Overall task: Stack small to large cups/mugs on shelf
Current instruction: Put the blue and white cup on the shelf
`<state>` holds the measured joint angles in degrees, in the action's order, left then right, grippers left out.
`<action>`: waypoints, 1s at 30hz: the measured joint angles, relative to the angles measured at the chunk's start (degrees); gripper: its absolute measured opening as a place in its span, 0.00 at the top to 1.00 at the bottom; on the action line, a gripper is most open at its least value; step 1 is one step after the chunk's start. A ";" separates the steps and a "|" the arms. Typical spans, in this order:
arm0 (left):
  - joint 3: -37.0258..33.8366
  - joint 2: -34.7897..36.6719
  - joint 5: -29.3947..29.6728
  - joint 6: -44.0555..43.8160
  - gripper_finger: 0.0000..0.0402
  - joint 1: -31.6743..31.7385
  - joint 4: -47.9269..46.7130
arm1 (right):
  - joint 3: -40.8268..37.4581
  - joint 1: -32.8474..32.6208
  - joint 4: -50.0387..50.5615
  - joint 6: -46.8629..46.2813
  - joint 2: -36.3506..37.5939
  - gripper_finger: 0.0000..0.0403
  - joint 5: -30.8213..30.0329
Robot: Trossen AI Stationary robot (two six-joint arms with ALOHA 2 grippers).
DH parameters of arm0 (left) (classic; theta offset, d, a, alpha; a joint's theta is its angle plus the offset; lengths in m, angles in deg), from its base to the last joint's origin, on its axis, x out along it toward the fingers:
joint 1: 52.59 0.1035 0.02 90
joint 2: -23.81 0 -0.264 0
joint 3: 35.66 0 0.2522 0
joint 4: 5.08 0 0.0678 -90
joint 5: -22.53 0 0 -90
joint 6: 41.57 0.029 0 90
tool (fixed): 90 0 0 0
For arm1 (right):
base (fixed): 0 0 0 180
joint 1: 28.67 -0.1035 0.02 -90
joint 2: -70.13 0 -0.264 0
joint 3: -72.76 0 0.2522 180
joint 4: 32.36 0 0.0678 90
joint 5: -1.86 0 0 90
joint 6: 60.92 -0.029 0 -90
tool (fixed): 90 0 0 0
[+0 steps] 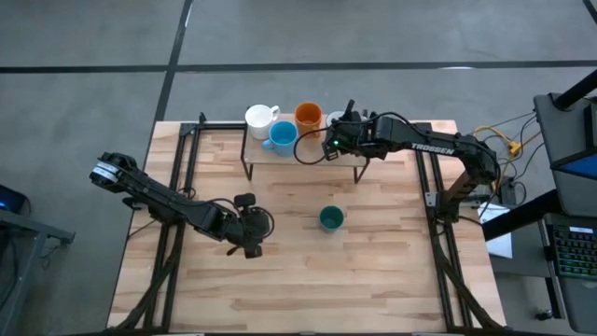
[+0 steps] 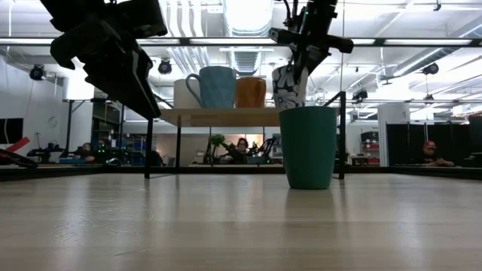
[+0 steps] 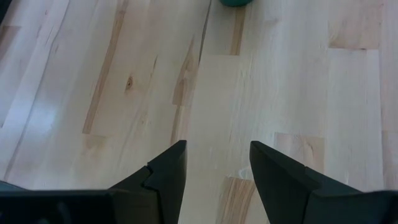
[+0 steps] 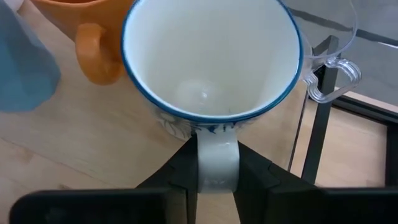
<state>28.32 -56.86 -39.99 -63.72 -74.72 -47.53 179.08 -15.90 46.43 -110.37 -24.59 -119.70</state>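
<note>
The low light-wood shelf [image 1: 270,156] holds a white mug [image 1: 260,118], a light blue mug [image 1: 280,138] and an orange mug [image 1: 309,116]. My right gripper [image 1: 336,138] is over the shelf's right end, shut on the patterned blue-rimmed mug [image 4: 211,56]. A tiny clear glass [image 4: 329,59] stands beside that mug near the shelf's edge. A dark teal-green cup [image 1: 330,218] stands upright on the tabletop in front of the shelf. My left gripper [image 1: 252,233] is open and empty above the table, left of the teal cup. My right gripper pinches the patterned mug's handle [image 4: 216,155] between its two fingers, slanting down from the table's right side. The mug is upright, its mouth up. In the low view its base [image 2: 290,102] is at shelf-top level, and the teal cup hides whether it rests there.
Black metal frames [image 1: 182,159] run along the table's left and right sides. The shelf's thin black legs [image 4: 316,130] stand at its corners. Bare wooden tabletop [image 3: 280,74] lies in front of my left gripper.
</note>
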 joint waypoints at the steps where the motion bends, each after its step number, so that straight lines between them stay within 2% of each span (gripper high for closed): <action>1: 0.00 0.00 0.00 0.00 0.60 0.00 0.00 | -0.01 0.01 -0.07 0.00 0.00 0.81 -0.04; 15: 0.00 0.00 0.00 0.01 0.60 -0.01 -0.02 | -0.01 0.79 -0.11 -0.42 0.00 0.65 -0.12; 30: 0.00 0.00 0.00 0.02 0.60 -0.02 -0.24 | 0.01 0.52 -0.86 0.04 1.14 0.55 1.00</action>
<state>28.32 -56.86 -39.99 -63.70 -74.74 -47.77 179.09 -15.37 45.57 -110.33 -23.45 -118.70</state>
